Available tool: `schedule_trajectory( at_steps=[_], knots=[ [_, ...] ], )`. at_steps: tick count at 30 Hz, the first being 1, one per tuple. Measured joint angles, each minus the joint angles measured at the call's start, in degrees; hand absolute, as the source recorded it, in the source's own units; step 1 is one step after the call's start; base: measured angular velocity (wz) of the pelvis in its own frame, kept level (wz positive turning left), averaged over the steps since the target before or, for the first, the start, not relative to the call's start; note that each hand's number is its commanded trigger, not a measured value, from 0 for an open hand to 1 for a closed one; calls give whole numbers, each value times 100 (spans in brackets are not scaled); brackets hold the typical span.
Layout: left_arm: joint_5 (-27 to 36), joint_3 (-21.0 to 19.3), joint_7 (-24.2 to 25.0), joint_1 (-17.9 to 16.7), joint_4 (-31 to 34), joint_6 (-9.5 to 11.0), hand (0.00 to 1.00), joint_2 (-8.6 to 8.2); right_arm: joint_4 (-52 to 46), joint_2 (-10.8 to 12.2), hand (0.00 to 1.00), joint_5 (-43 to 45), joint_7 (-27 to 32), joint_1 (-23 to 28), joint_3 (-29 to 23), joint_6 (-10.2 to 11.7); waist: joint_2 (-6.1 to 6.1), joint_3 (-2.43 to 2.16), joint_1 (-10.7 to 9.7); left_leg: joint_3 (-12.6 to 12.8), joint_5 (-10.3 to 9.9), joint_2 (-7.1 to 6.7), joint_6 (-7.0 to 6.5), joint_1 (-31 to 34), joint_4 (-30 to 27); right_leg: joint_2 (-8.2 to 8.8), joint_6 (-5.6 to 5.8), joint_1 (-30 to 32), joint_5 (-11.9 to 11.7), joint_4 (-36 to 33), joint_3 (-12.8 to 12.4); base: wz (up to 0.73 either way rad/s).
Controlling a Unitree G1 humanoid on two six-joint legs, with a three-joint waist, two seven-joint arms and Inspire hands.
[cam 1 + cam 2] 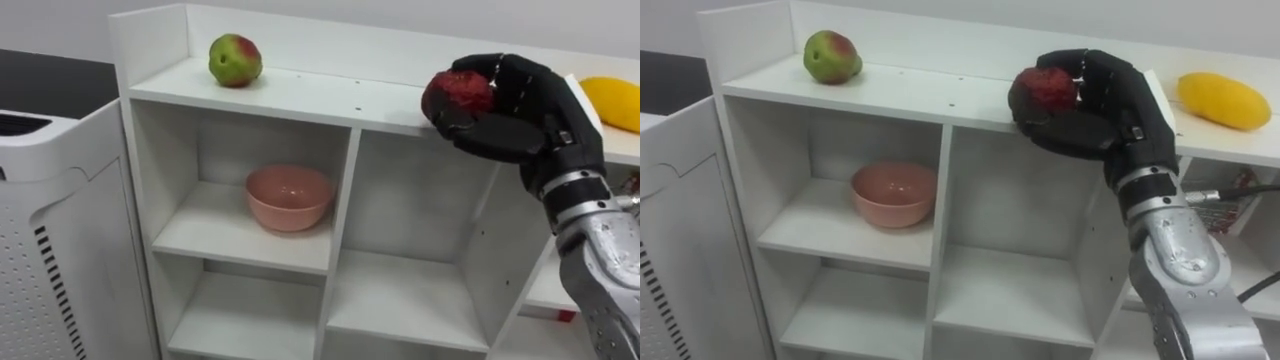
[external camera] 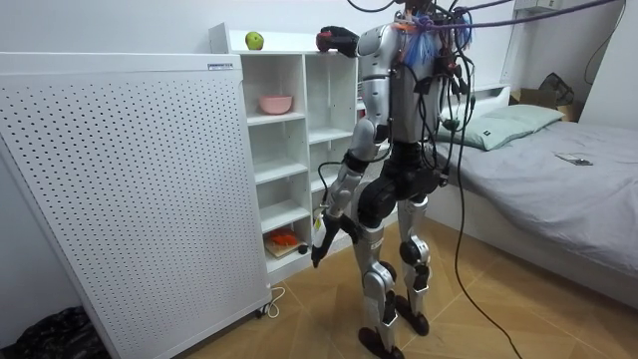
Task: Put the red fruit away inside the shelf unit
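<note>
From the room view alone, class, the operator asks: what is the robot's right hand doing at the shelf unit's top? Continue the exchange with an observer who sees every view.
Observer: The right hand is curled round a dark red fruit at the front edge of the top shelf.
Operator: Is anything behind the robot's body, where I cannot see?
Observer: A yellow fruit lies on the top shelf, to the hand's right.
Operator: And the apple at the far end?
Observer: The apple is green with a red blush on one side.

Red fruit (image 1: pixel 1045 88) half inside right hand (image 1: pixel 1110 105) — left hand (image 2: pixel 319 246) too small
</note>
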State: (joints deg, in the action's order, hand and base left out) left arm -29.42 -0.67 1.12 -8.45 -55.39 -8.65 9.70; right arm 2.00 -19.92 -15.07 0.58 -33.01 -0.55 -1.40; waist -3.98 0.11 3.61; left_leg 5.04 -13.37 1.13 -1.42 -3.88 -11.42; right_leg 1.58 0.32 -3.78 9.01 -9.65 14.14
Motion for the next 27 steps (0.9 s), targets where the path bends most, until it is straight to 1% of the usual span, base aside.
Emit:
schedule_trajectory(
  at_steps=[2,3,5,7,10,12,13,14,16,18,19,20,21,23,25,26,27],
  knots=[
    [-6,12,-137,-7,-97,124,0,1,-443,0,100,-24,-11,337,15,6,18,-13,70,40,3,10,5,-74,27,-12,0,-22,0,-2,-17,-11],
    [-8,12,-180,-20,-127,162,0,0,-551,0,100,-38,-39,426,17,6,19,-21,88,48,3,17,5,-87,32,-13,0,-24,0,-1,-26,-19],
    [-9,14,-271,-60,-201,194,0,0,-816,1,100,-44,-147,614,103,5,19,-27,94,47,3,20,5,-105,48,-14,0,-18,0,0,-60,-14],
    [11,23,-351,-105,-260,199,0,3,-1037,13,100,-42,-261,760,214,-7,17,-28,130,106,3,22,5,-138,73,-20,0,-11,0,1,-166,-12],
    [15,121,-399,-168,-303,208,0,3,-1407,18,100,-104,-340,784,383,-19,7,-30,127,125,3,17,5,-132,76,-24,0,6,0,1,-340,-1],
    [15,144,-414,-130,-444,227,0,3,-1628,21,100,-268,-454,784,394,-18,-21,-48,137,146,3,19,5,-134,77,-31,0,7,0,2,-400,0],
    [15,151,-417,-152,-454,227,0,3,-1753,50,100,-345,-521,785,399,-17,-46,-65,147,167,3,23,5,-146,77,-39,0,5,0,4,-481,-4],
    [16,167,-424,-160,-512,232,0,3,-1864,116,100,-421,-567,795,415,-16,-62,-74,150,188,3,27,5,-167,78,-46,0,-9,0,3,-494,-6],
    [64,205,-433,-160,-615,231,0,5,-1990,237,100,-551,-598,868,450,0,-74,-82,150,213,3,32,5,-187,77,-54,0,-22,0,6,-539,-8],
    [129,207,-437,-157,-659,234,0,3,-2013,251,100,-792,-674,1036,451,20,-98,-69,148,227,3,33,5,-207,75,-55,-2,-44,-1,4,-553,-3],
    [211,218,-442,-165,-662,234,0,3,-2007,277,100,-1002,-726,1259,461,20,-102,-50,148,229,3,32,5,-226,65,-55,-6,-86,-7,5,-564,0],
    [293,240,-445,-179,-660,232,0,4,-1973,304,100,-1237,-778,1538,497,18,-89,-40,146,230,0,31,4,-244,59,-52,-3,-109,-13,-3,-558,0],
    [295,241,-446,-175,-656,232,0,4,-1945,306,100,-1359,-797,1677,518,14,-80,-34,146,228,-4,31,2,-240,70,-52,-1,-106,-19,-6,-547,-4],
    [294,248,-449,-122,-666,230,0,4,-1559,358,100,-1642,-905,1965,614,14,10,23,114,215,-37,36,-15,-160,50,-52,-8,-62,-62,-4,-537,0],
    [304,325,-479,-65,-660,230,0,0,-1080,442,100,-1780,-910,2147,617,-5,91,23,114,216,-35,44,-19,-4,-40,-51,-18,63,-117,-22,-524,0],
    [389,416,-530,-43,-658,230,0,2,-823,477,100,-1849,-863,2272,623,-62,138,19,127,223,-23,42,-29,107,-62,-48,-19,172,-143,-33,-524,0],
    [426,434,-552,-32,-666,230,0,-3,-665,501,100,-1887,-870,2301,625,-63,164,25,129,232,-8,37,-31,162,-74,-41,-21,228,-152,-43,-518,-4]
  ],
)
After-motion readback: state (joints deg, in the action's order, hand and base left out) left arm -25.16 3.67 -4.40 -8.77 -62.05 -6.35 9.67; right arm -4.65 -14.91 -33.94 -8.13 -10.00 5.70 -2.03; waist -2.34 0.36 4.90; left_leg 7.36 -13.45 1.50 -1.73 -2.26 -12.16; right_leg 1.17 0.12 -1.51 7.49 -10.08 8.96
